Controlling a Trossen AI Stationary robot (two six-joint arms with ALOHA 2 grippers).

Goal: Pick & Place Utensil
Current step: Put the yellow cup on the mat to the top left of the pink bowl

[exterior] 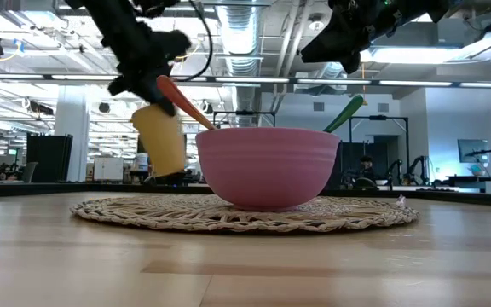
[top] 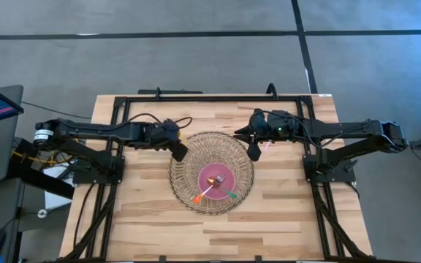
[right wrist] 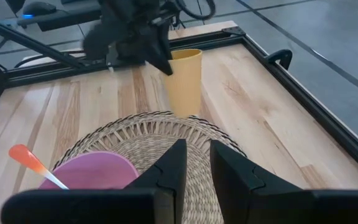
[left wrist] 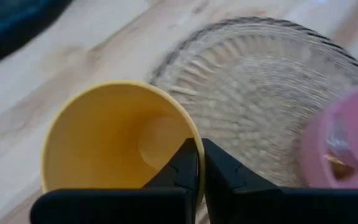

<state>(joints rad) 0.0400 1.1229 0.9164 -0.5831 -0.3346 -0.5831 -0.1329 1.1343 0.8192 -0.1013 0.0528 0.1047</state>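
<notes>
A yellow cup (left wrist: 104, 143) stands upright in my left gripper (left wrist: 199, 149), which is shut on its rim at the woven mat's far left edge (top: 179, 151). In the low view the cup (exterior: 162, 136) hangs a little above the table. A pink bowl (top: 214, 177) sits on the round woven mat (top: 218, 146). It holds an orange-handled utensil (exterior: 181, 101) and a green-handled one (exterior: 346, 112), both leaning on its rim. My right gripper (right wrist: 197, 152) is empty, with a narrow gap between its fingers, above the mat's far right edge (top: 254, 152). My left gripper pinches the cup's rim (left wrist: 191, 134) on the side nearest the mat, one finger (left wrist: 180, 167) inside the cup and one (left wrist: 224, 169) outside. The fingers come from above, pointing down. The cup hangs upright below them, mouth up, seemingly clear of the table.
Black frame rails (top: 196, 97) run along the table's far edge and down both sides by the arm bases. Bare wood (top: 218, 234) lies between the mat and the table's near edge. In the low view, the room beyond the table shows behind the bowl.
</notes>
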